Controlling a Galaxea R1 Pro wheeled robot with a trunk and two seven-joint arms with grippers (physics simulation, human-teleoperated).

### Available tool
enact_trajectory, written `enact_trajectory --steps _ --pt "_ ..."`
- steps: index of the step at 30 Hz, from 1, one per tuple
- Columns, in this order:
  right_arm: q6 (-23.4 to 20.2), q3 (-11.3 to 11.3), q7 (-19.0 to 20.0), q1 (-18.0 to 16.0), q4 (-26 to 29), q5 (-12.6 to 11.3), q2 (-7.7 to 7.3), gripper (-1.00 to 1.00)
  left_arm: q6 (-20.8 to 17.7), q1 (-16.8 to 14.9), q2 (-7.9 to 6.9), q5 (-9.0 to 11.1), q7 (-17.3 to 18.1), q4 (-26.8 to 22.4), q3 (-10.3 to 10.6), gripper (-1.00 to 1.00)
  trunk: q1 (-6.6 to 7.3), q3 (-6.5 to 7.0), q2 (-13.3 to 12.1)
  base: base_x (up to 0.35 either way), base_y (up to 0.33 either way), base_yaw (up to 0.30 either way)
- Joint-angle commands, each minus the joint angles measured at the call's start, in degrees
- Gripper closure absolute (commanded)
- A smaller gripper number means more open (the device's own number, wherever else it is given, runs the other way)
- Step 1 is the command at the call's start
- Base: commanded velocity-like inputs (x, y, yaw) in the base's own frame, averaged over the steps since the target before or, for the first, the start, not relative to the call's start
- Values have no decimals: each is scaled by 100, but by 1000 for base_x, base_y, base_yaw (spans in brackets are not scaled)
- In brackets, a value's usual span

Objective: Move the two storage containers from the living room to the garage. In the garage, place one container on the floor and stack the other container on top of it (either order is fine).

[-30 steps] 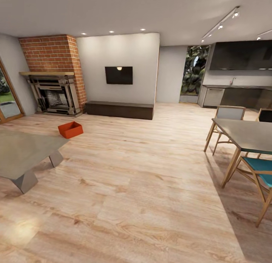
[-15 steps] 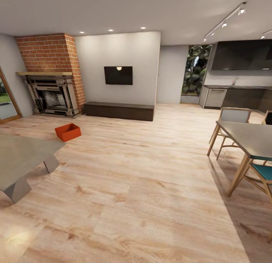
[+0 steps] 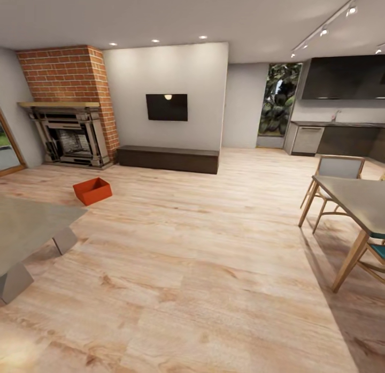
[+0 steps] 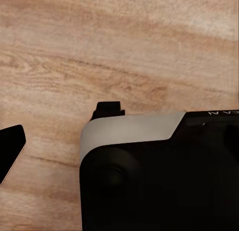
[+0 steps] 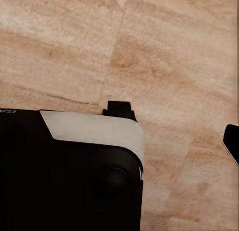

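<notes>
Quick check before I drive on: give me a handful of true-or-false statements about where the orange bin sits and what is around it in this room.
1. The orange bin sits on the wood floor. True.
2. The bin rests on the grey low table. False: it is on the floor beyond the table.
3. The brick fireplace is behind the bin. True.
4. Two orange bins are in sight. False: just one shows.
5. The dining table is on the head view's right. True.

No legible text anywhere.
</notes>
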State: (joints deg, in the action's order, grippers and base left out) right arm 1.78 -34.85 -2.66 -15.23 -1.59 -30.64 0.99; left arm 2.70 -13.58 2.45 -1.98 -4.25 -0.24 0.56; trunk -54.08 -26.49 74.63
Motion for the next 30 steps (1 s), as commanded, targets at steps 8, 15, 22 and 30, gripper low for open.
enact_trajectory --steps 8,15,22,30 --pt "16 -48 -7 -10 -17 -47 -2 -100 20 -4 1 -17 -24 7 5 -100 -3 -6 3 322 0 0" --pt "17 -48 -5 -7 -17 -45 -2 -100 22 -4 1 -21 -24 7 5 -100 -3 -6 3 322 0 0" --pt "17 -48 -7 -9 -17 -39 -8 -100 20 -4 1 -21 -24 7 5 -100 -3 -6 3 322 0 104" --pt "15 -48 -5 -10 -17 -39 -11 -100 22 -4 1 -21 -24 7 5 -100 -3 -6 3 322 0 249"
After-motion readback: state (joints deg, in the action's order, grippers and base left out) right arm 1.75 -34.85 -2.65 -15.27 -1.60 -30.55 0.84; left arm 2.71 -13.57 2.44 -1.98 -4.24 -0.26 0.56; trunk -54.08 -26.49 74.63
